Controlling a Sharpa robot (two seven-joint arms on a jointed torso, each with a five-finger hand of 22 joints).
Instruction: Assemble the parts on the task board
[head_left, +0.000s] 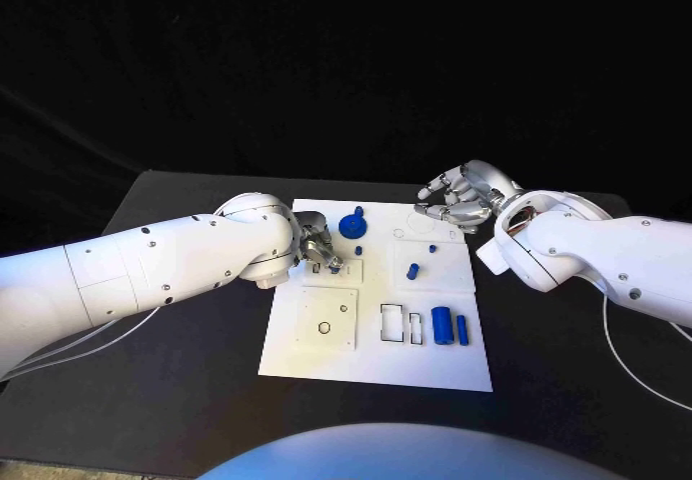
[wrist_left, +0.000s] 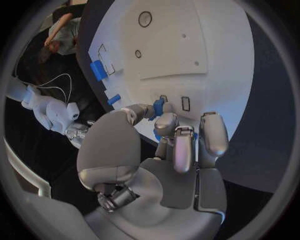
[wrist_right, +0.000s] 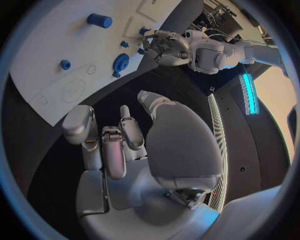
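We see the left robot hand (head_left: 320, 248) pinching a small blue plastic piece (wrist_left: 159, 106) over the flat white task board (head_left: 325, 350) on the black surface (head_left: 173, 330).
Our right robot hand (head_left: 464, 194) holds nothing, fingers loosely curled, at the board's far edge. Two blue cylinders (head_left: 451, 326) lie side by side on the board, and a round blue knob (head_left: 356, 224) sits near the left robot hand.

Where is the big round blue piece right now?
In the head view the round blue part sits near the far edge of the task board, left of the middle, just beyond the left hand and well left of the right hand.
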